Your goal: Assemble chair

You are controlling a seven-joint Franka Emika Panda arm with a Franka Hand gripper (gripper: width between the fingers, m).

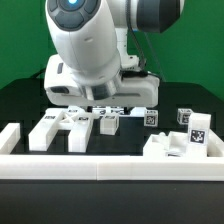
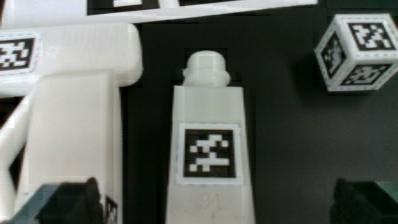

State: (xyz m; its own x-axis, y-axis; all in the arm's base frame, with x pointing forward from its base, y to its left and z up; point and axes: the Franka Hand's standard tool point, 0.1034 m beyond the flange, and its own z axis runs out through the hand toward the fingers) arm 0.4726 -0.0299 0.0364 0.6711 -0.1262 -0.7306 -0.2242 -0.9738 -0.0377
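- My claw (image 2: 214, 200) hangs wide open, a dark finger on either side of a tagged white bar (image 2: 210, 130), touching nothing
- The bar lies flat on the black table (image 2: 294, 140)
- Just beside it lies a broader tagged slab (image 2: 80, 70)
- Farther off stands a small tagged cube (image 2: 359, 50), apart from the bar

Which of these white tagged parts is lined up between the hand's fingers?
The narrow bar with the rounded peg end, centred under the open hand. The wider slab and the small cube lie off to either side.
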